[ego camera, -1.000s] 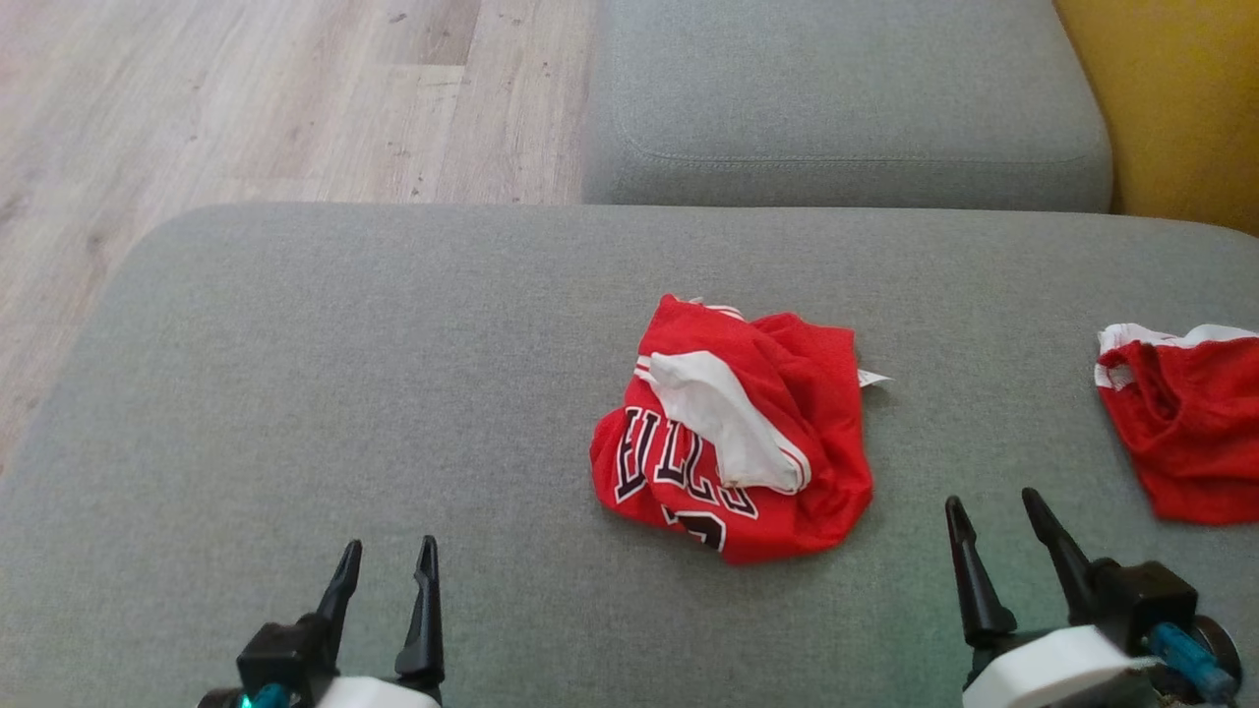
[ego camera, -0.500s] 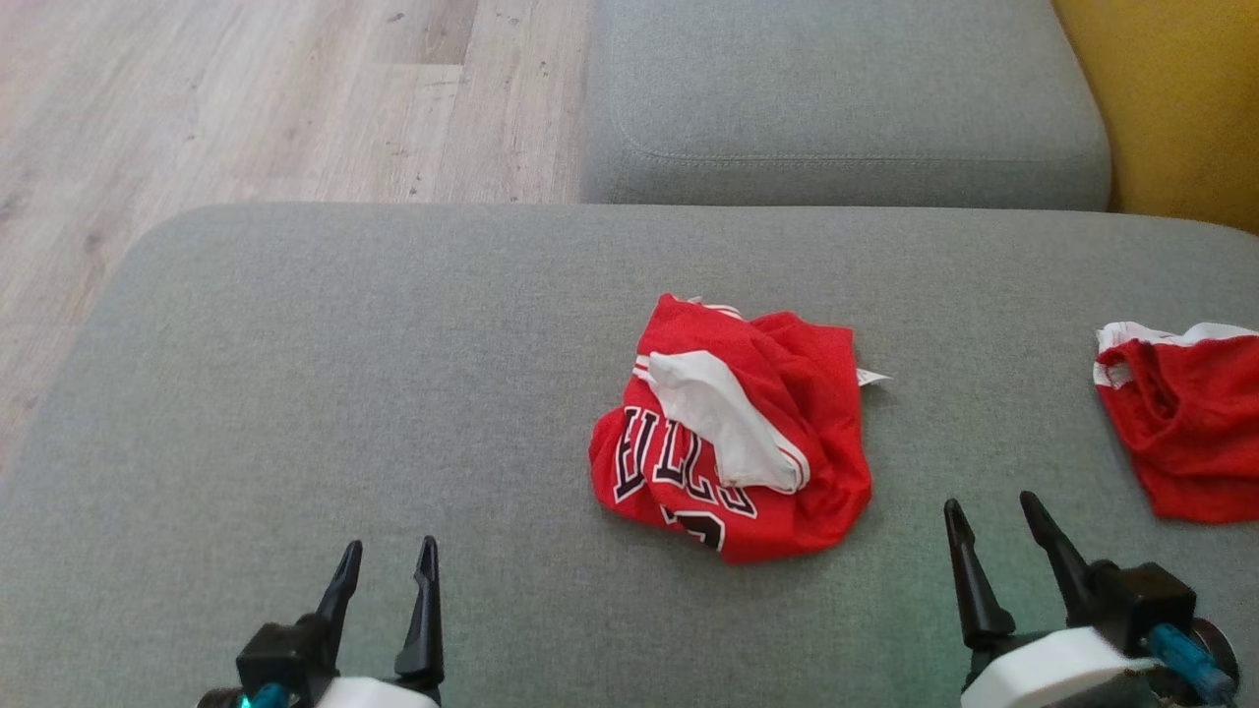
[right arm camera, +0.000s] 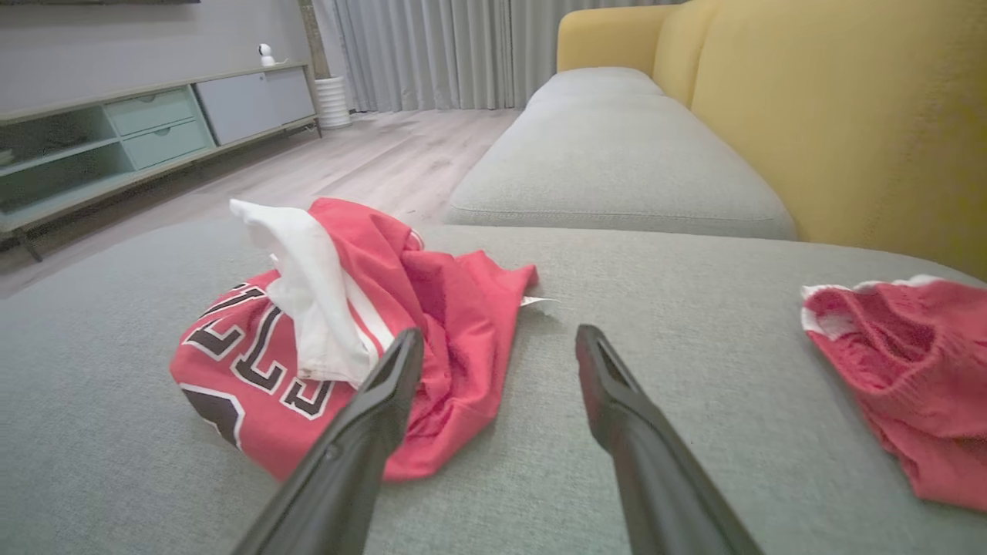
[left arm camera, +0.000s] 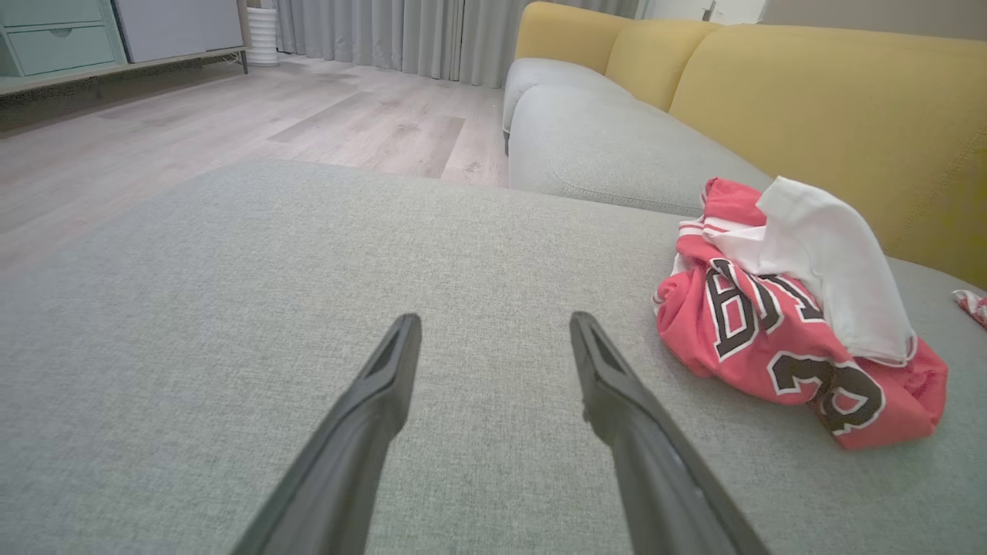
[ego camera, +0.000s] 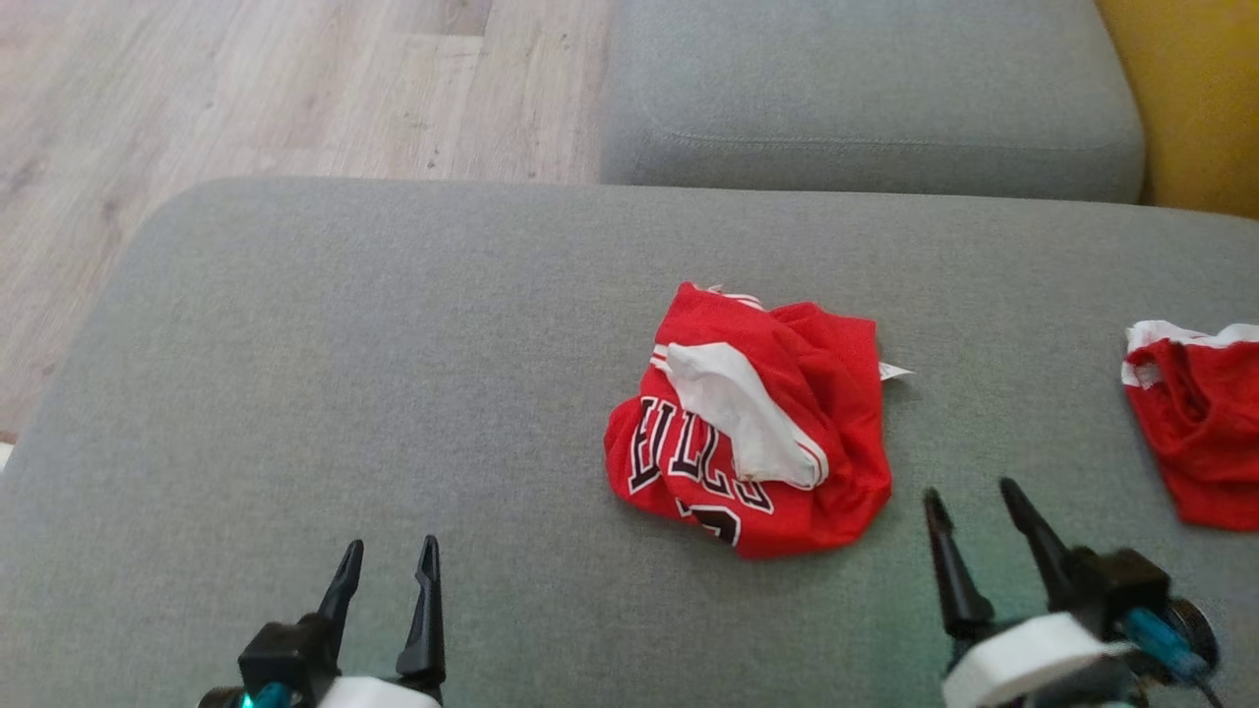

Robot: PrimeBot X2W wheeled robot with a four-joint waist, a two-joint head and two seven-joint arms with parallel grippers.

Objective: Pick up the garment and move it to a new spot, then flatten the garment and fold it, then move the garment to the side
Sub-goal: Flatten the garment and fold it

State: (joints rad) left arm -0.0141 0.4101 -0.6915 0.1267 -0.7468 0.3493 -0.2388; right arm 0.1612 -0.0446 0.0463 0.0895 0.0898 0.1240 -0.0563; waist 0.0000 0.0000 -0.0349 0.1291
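jaws of the left gripper [ego camera: 391,543] stand apart, empty, well left of the garment [ego camera: 752,433], a crumpled red heap on the cushion [ego camera: 393,344]. right gripper [ego camera: 968,489], spread and empty, sits just beside its lower right edge, so probably the nearer arm. another red cloth [ego camera: 1200,433] lies far right.

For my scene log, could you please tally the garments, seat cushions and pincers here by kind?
Red garments: 2, the crumpled jersey and a second garment at the right.
Grey seat cushions: 2, the near cushion and the far cushion.
Pincers: 2, the left pincer and the right pincer, both open.
Total: 6.
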